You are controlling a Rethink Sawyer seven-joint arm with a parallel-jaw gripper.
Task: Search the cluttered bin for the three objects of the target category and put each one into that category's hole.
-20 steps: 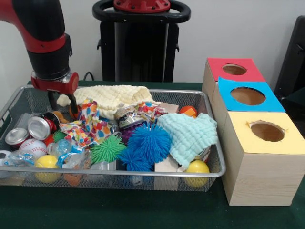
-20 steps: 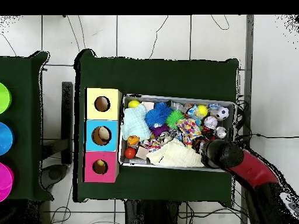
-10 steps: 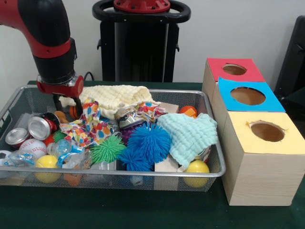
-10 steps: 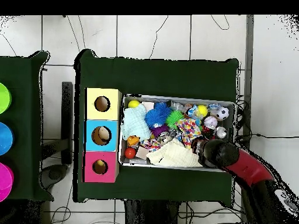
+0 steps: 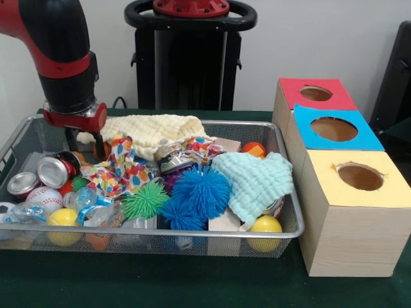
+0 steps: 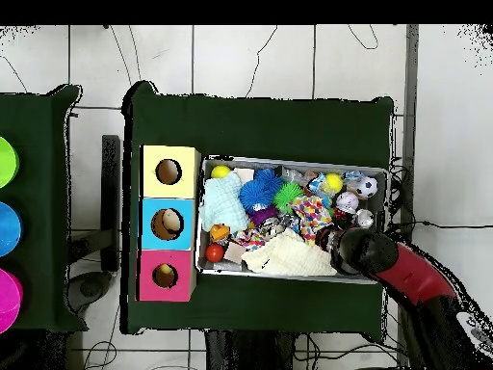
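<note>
My gripper [image 5: 85,142] hangs low over the far left corner of the wire bin [image 5: 290,192], in front of the cream cloth [image 5: 154,131]. Its two dark fingers [image 5: 100,144] stand apart, open, with nothing clearly between them; a small orange thing lies just below the right finger. A patterned cloth [image 5: 119,170] and two cans [image 5: 51,172] lie close beneath. In the overhead view the arm [image 6: 366,252] covers the gripper at the bin's lower right corner. Three boxes stand beside the bin, with red [image 5: 316,94], blue [image 5: 334,129] and yellow [image 5: 360,177] holes.
The bin also holds blue spiky balls [image 5: 199,192], a green spiky ball [image 5: 144,202], a mint cloth [image 5: 257,179], a baseball [image 5: 43,197], yellow balls [image 5: 266,228], an orange ball [image 5: 254,149] and plastic bottles. Coloured bowls [image 6: 5,229] sit on a separate table at the overhead view's left edge.
The gripper sank a little and shifted right half a second ago, then came back left over the same corner. Nothing in the bin has visibly moved.
</note>
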